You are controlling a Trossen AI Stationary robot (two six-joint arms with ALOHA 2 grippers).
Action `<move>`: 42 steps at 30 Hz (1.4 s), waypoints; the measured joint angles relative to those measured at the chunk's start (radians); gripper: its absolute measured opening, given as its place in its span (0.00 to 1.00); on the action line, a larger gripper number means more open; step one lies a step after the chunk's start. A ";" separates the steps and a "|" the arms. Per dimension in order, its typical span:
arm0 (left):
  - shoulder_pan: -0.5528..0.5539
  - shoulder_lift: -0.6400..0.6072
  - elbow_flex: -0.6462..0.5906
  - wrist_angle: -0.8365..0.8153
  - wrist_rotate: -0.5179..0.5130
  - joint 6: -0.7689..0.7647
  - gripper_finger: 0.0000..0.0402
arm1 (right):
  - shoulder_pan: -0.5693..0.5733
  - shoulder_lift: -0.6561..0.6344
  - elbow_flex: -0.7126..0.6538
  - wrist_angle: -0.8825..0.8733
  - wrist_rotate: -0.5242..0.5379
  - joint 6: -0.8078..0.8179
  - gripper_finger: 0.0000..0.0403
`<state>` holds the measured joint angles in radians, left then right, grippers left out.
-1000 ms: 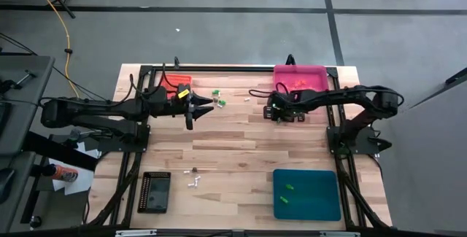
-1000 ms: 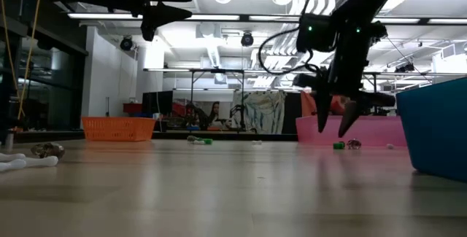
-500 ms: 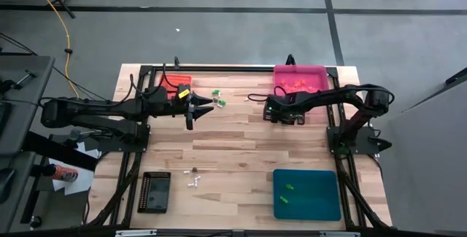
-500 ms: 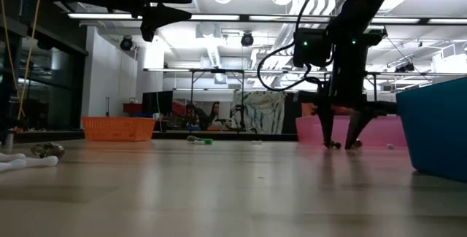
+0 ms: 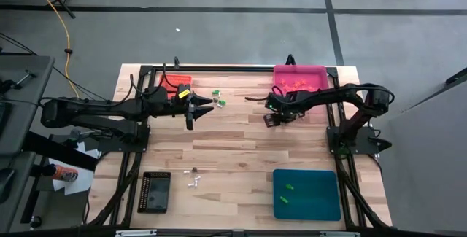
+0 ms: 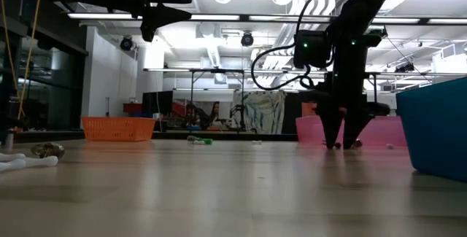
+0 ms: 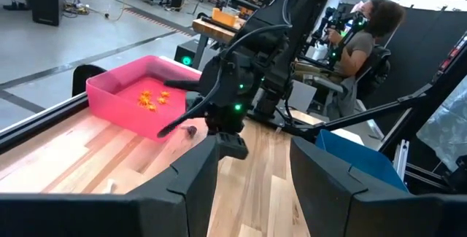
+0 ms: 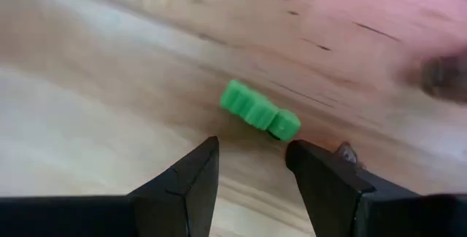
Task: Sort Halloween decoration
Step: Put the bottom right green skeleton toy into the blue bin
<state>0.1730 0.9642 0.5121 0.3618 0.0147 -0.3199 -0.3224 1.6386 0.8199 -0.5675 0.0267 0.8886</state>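
Sorting partly done: teal tray holds two green pieces, while right hand (released, empty) straddles a green trinket; several still loose on the surface.

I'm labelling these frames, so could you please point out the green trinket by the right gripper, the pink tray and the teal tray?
green trinket [image 8: 259,113], right wrist view, its middle.
pink tray [image 5: 279,71], high view, bare floor.
teal tray [image 5: 317,193], high view, bare floor.
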 joint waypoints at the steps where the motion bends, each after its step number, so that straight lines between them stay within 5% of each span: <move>1: 0.000 0.000 0.000 0.000 0.000 0.000 0.39 | -0.003 0.000 0.000 -0.001 -0.003 -0.042 0.43; 25: 0.000 0.000 0.000 0.000 0.000 -0.031 0.39 | -0.065 0.003 -0.004 0.065 -0.021 -0.789 0.41; 29: 0.000 0.000 0.000 0.000 0.000 -0.043 0.39 | -0.066 0.003 -0.004 0.063 -0.019 -0.799 0.31; 34: 0.000 0.000 0.000 0.000 0.000 -0.044 0.39 | -0.066 0.002 -0.001 0.059 -0.014 -0.773 0.06; 42: 0.000 0.000 0.000 0.001 -0.001 -0.019 0.39 | 0.004 -0.073 0.007 0.068 -0.138 -0.779 0.02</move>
<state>0.1726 0.9642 0.5121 0.3630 0.0138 -0.3384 -0.3188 1.5652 0.8272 -0.4997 -0.1116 0.1091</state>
